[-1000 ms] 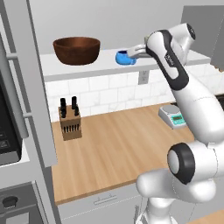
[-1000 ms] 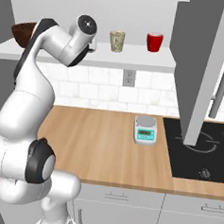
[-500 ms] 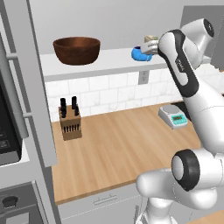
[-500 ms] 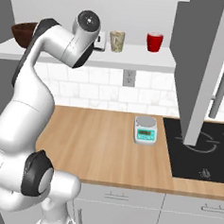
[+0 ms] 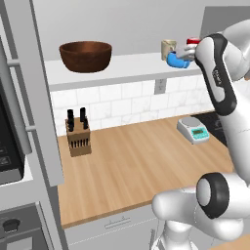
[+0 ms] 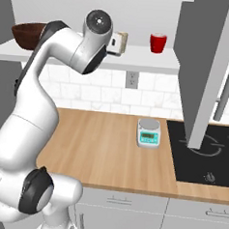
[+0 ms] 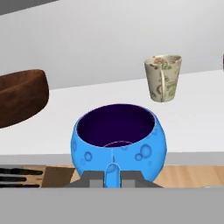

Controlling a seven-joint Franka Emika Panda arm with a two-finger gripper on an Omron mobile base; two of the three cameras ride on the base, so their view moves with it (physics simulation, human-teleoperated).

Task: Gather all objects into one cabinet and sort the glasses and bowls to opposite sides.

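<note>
The white shelf board [image 5: 122, 73] carries the wooden bowl [image 5: 86, 55] at one end; the beige tumbler [image 5: 168, 49] and red cup [image 6: 158, 42] stand far along from the bowl.

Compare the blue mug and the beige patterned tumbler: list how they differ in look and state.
The blue mug is squat, round and glossy blue with bubble marks; the beige patterned tumbler is taller, narrower and tapers downward. The mug has a handle, pinched by the shut gripper; the tumbler shows one too. The mug is held in front of the shelf, while the tumbler stands free on it. Both are upright and open-topped.
</note>
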